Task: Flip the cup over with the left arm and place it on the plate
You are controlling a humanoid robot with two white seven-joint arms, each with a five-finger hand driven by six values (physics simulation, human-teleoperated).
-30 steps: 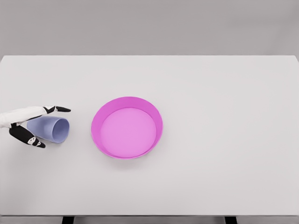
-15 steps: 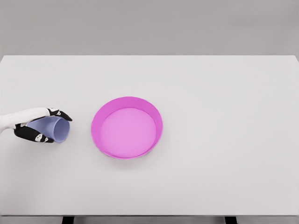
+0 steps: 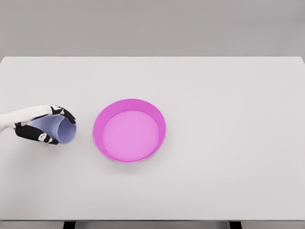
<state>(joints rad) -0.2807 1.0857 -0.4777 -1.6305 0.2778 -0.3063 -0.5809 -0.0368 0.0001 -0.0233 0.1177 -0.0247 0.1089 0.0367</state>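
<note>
- Since a second ago, the left robot hand [image 3: 40,126] has gone from fingers spread wide around the cup [image 3: 56,130] to fingers curled against its wall, and the cup's mouth has shifted slightly toward the plate [image 3: 101,138].
- Left robot hand now: closed around the lilac cup, upper fingers [image 3: 64,113] over the top of the wall, dark lower fingers beneath.
- Cup: on its side near the left edge of the white surface [image 3: 214,119], open mouth facing right, a little apart from the pink plate.
- Right arm: not in view.
- Doing it well, as I judge it: keep the grip firm before lifting, rotate the wrist until the mouth faces up, then carry it over the rim and lower it flat onto the plate's floor.
</note>
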